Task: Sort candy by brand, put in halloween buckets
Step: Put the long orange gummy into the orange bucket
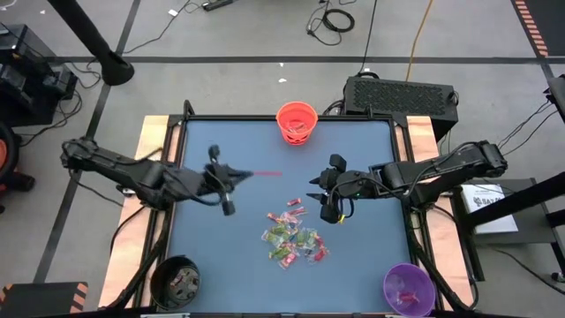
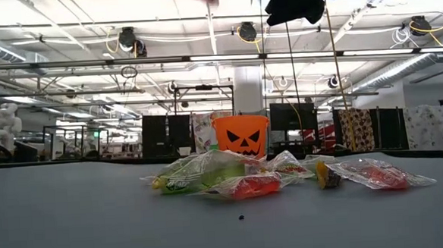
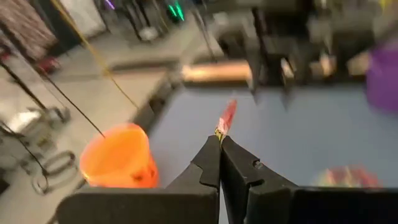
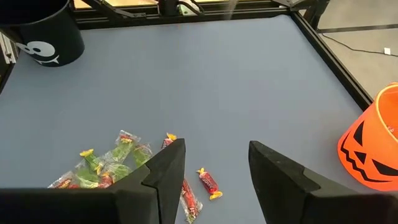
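Note:
My left gripper hangs over the table's left middle, shut on a red wrapped candy. The candy sticks out past the fingertips toward the table's middle; the orange halloween bucket stands at the far edge. A pile of red and green candy lies on the table's near middle. My right gripper hovers open just beyond the pile, nothing between its fingers; below it lies a single red candy. The black bucket stands at the near left corner, the purple bucket at the near right. My left gripper pinches one end of the red candy's wrapper between its two fingertips. The fingers come nearly level from the table's left. The rest of the candy juts out beyond the tips, lifted clear of the table.
The blue table top is bounded by a dark raised frame. Each of the three buckets holds some sweets. A black box sits beyond the far right corner. Bare table lies between the pile and the black bucket.

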Motion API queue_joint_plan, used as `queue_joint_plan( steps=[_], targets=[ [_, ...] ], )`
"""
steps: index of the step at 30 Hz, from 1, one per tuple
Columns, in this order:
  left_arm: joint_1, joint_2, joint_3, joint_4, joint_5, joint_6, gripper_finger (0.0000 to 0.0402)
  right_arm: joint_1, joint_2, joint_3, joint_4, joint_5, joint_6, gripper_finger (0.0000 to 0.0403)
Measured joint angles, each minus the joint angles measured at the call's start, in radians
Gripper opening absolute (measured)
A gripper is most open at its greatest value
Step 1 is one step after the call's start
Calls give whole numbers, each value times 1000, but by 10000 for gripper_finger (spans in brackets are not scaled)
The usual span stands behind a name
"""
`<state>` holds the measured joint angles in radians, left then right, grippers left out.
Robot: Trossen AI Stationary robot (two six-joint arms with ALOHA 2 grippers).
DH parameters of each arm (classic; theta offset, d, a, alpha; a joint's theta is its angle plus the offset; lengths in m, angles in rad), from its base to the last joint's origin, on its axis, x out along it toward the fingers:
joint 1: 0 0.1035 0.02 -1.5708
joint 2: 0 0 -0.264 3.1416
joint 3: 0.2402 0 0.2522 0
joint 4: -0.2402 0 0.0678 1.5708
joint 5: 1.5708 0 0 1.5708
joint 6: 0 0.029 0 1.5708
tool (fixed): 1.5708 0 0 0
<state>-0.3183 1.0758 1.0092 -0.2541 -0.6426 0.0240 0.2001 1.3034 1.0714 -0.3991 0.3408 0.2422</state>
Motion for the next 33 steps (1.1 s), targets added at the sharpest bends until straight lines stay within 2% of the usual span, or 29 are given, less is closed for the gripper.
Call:
queue_joint_plan(
  steps=[3, 11, 19, 26, 30, 33],
  targets=[
    [-1, -31, 0, 75, -12, 42, 4, 0, 11, -1, 5, 3, -4, 169],
    [-3, -4, -1, 72, -5, 65, 4, -2, 71, -1, 12, 2, -3, 169],
    [-2, 11, -2, 141, -2, 136, 3, -2, 91, -1, 5, -6, 2, 169],
    [-40, 46, -1, 66, 61, 531, 3, -2, 91, -1, -6, -16, 7, 169],
    [-66, 98, -2, 69, -53, 668, 3, -2, 91, -1, -10, -36, 7, 169],
    [-75, 145, -2, 64, -99, 746, 3, -2, 91, -1, -19, -36, 7, 169]
  ],
)
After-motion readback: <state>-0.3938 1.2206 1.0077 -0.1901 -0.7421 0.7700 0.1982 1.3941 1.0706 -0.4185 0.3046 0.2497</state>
